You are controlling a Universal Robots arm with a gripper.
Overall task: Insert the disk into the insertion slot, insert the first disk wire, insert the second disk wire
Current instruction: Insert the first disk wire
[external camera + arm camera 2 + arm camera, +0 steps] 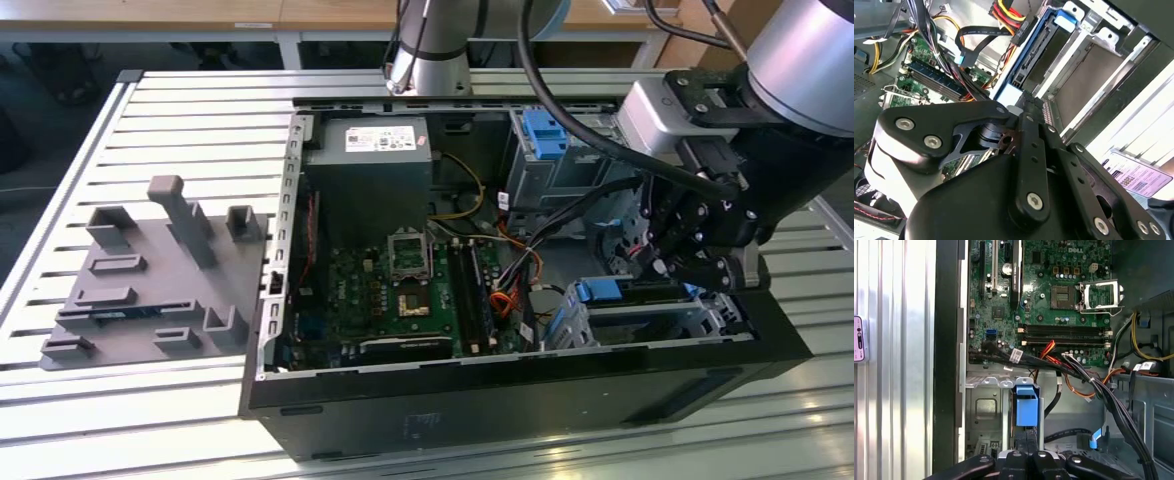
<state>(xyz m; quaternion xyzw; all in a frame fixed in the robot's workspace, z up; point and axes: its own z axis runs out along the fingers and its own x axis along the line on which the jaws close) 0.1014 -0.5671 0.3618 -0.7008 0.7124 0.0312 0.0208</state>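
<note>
Our claw sits closed, its tips at the end of the disk, which is lodged in the drive cage at a corner of the case. We judge that a straight, even push along the bay seats it best. We count one case, one cage, one claw and one disk.

I work in a robotics lab: an opened computer tower lies on my slatted metal worktop beside a grey plastic fixture plate, with pale wooden desks behind.
</note>
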